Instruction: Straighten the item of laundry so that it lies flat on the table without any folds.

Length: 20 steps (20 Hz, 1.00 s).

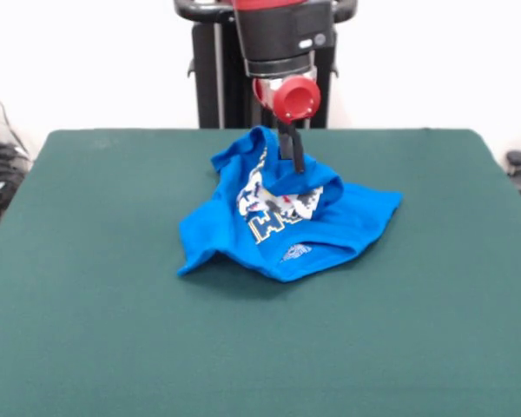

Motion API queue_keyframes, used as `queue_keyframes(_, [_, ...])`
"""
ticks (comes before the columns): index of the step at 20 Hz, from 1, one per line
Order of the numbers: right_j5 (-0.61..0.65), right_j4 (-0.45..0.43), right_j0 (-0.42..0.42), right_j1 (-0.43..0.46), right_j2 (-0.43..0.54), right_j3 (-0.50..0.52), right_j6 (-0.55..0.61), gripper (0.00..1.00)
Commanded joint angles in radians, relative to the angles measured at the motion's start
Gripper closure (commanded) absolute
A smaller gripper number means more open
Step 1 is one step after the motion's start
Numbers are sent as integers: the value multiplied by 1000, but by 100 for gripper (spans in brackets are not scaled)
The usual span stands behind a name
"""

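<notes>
A dark green felt-like surface (87,330) carries the blue T-shirt (330,228), bunched near the middle. Our end effector (297,163) is open above a raised fold (print half hidden). We judge that soft knit could slip free or drag into fresh creases if pulled unevenly.

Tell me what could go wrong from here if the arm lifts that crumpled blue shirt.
1. The gripper may grasp only a small raised fold of the T-shirt; the cloth could slip free and drop bunched again.
2. The printed front is folded inward, so pulling from this point may drag the whole heap across the table rather than open it.
</notes>
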Motion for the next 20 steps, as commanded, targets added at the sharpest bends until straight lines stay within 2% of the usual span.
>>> queue_keyframes(1, [-85, -8, 21, 129, 103, 8, 153, 0])
queue_keyframes(8, [-155, -39, -11, 185, 136, -3, 158, 0])
queue_keyframes(14, [-171, -53, -24, 194, 145, -13, 154, 0])
queue_keyframes(20, [-122, -63, 33, 168, 70, -46, 93, 0])
